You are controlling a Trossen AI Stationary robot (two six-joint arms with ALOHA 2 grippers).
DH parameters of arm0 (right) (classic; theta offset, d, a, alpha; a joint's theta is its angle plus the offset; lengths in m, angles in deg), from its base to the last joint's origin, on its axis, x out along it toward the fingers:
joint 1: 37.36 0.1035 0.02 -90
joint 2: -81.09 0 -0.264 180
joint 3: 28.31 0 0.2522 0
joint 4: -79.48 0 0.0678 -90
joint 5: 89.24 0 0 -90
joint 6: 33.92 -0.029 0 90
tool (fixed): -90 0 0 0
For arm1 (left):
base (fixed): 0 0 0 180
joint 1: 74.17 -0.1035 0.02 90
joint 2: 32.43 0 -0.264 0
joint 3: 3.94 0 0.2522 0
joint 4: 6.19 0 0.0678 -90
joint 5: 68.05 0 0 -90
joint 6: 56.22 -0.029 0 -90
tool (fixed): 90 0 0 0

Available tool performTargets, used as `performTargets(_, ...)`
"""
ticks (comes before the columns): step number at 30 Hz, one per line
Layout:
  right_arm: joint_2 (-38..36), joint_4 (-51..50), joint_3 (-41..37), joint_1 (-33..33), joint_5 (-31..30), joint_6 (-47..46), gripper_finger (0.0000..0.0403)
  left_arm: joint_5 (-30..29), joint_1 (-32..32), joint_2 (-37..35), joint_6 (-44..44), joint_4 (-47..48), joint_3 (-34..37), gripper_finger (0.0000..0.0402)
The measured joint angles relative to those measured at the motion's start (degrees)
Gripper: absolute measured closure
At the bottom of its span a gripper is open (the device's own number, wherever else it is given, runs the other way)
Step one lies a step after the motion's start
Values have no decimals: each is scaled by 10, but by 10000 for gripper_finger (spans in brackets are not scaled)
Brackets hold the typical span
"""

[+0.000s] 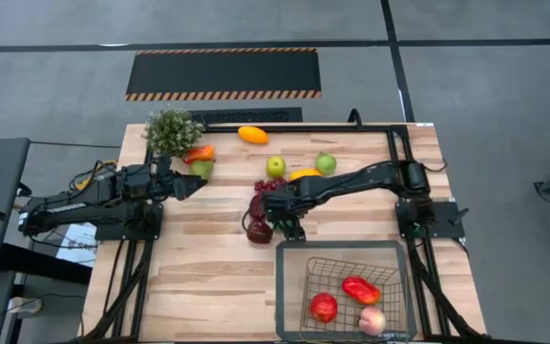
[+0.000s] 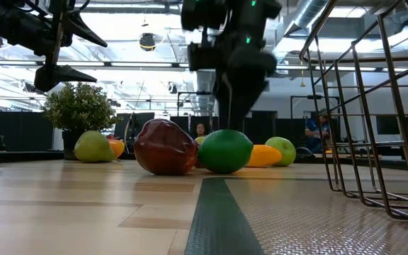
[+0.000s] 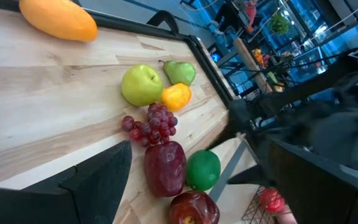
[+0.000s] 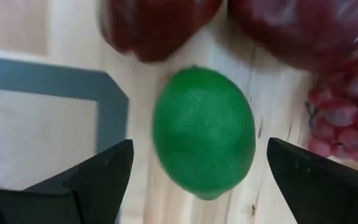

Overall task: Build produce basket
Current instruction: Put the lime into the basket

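Starting on your left: the left gripper (image 1: 197, 186) hangs above the bench (image 1: 208, 277) near the potted plant (image 1: 171, 131), fingers spread with nothing between them. There's a green fruit (image 1: 201, 169) and an orange-red piece (image 1: 199, 153) just by it, so that arm is the nearer one for that corner, but it looks like it's only waiting.

Mid-bench is where it matters. The right gripper (image 4: 194, 171) is straight over the green lime (image 4: 204, 132), fingers wide apart with one on each side, not touching yet. In the right wrist view the lime's long axis runs between the fingers, so they'd close across its short width. I'd say you just need to come straight down.

Watch the crowding though. A dark maroon apple (image 3: 194, 208) and a maroon pepper (image 3: 165, 168) sit right against the lime, and the grape bunch (image 3: 149, 124) is just past them. A finger could nudge those on the way down.

Farther right, the basket (image 1: 345, 248) sits at the bench's near right corner, close to the lime. It already holds a red tomato (image 1: 324, 307), a red pepper (image 1: 360, 290) and a pinkish fruit (image 1: 372, 320), so the carry is short. Plenty of produce is still out.
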Motion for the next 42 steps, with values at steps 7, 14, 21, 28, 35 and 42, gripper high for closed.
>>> performTargets(7, 37, 30, 0, -10, 7, 10, 22, -12, 0, 0, 0, 0, 0, 42)
performTargets(14, 35, 37, 0, -16, 6, 7, 88, -14, 0, 0, 0, 0, 0, 42)
performTargets(21, 29, 17, 0, -15, 5, 4, 165, -15, 0, 0, 0, 0, 0, 42)
performTargets(28, -47, 3, 0, -14, 6, -46, 159, -15, 0, 0, 0, 0, 0, 42)
performTargets(35, -196, -31, 0, 35, 23, -176, 158, -15, 0, 0, 0, -2, 0, 42)
performTargets(42, -318, -37, 0, 188, -14, -390, 157, -15, 0, 0, 1, 0, 0, 42)
